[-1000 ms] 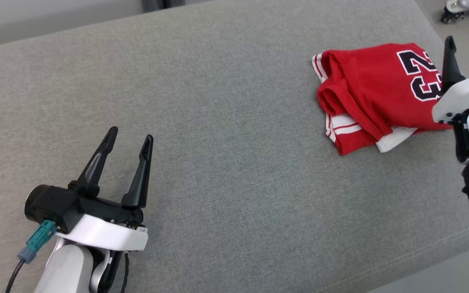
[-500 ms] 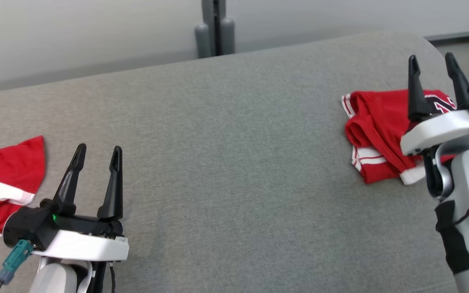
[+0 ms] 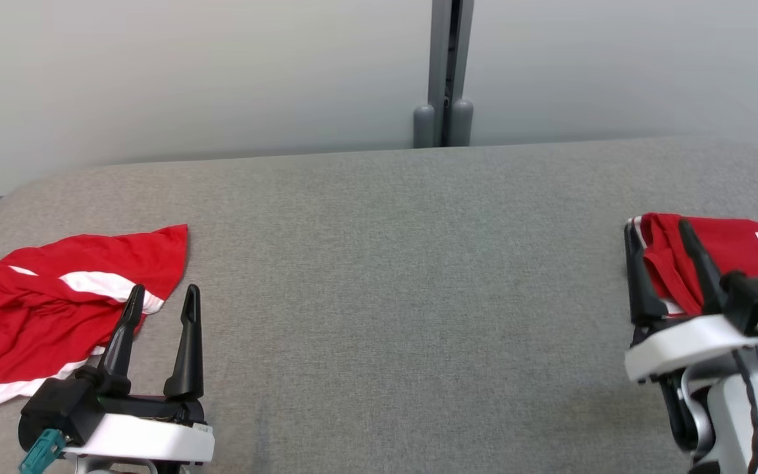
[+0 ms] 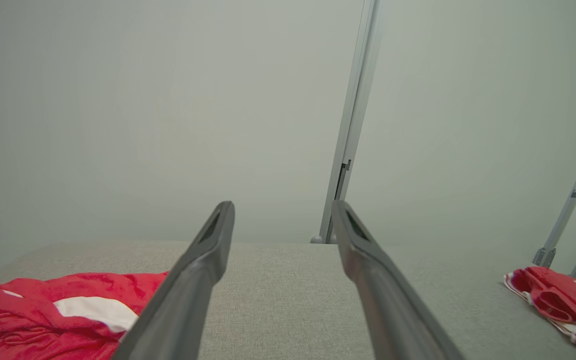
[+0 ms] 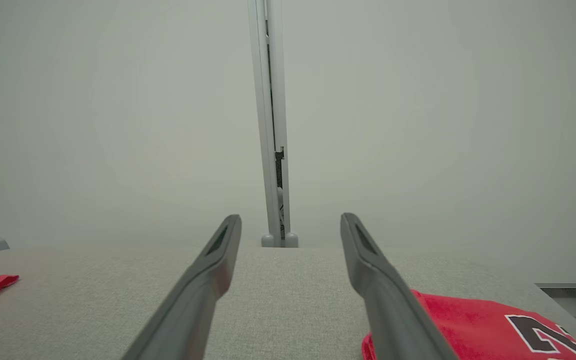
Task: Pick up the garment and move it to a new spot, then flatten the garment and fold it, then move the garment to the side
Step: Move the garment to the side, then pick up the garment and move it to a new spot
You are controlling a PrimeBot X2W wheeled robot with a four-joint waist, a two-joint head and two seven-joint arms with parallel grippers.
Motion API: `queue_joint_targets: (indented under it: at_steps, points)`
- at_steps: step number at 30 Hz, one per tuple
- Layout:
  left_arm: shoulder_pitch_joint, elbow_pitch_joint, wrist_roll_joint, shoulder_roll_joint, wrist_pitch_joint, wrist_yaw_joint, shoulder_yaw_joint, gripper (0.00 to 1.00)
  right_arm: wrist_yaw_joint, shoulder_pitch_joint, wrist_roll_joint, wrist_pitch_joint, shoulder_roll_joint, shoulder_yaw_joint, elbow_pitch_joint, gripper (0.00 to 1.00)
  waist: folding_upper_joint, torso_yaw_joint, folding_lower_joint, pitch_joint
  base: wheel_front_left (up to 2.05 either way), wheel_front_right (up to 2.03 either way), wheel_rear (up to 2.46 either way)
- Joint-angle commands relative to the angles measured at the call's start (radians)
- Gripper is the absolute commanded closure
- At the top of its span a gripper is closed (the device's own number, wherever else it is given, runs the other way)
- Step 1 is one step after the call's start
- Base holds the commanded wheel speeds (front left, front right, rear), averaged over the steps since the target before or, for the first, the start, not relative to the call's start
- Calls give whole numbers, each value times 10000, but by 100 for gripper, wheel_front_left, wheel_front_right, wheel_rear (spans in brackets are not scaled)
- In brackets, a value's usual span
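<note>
A grey fabric surface [image 3: 385,276] runs back to a pale wall [image 3: 221,72] split by a grey post [image 3: 445,66]. A folded red jersey [image 3: 737,247] lies at its right edge, a loose red garment [image 3: 37,316], perhaps shorts, at its left. The left gripper [image 3: 164,294] and right gripper [image 3: 656,227] are both spread, empty.

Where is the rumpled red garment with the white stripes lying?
The rumpled garment lies at the left end of the grey surface in the head view, beside the open left gripper.
</note>
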Motion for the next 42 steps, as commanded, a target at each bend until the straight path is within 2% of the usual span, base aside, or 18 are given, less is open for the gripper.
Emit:
queue_joint_targets:
  at_steps: [1, 14, 26, 42]
  points:
    - [90, 36, 62, -23, 6, -7, 54, 0, 1, 300, 71, -34, -17, 25, -129, 0, 0, 197, 0, -191, 0, 0, 0]
    - [702, 490, 32, -163, 6, 152, 340, 0, 1, 2103, 116, -296, 216, 493, -1164, 0, 0, 266, 0, -387, 0, 0, 0]
    - [579, 665, 177, -183, 6, 266, 88, 0, 1, 2466, -202, -305, 361, 332, -1690, 0, 0, 345, 0, -336, 0, 0, 0]
    - [481, 760, 112, -183, 6, 313, -12, 0, 1, 2472, -352, -306, 430, 325, -1568, 0, 0, 397, 0, -323, 0, 0, 0]
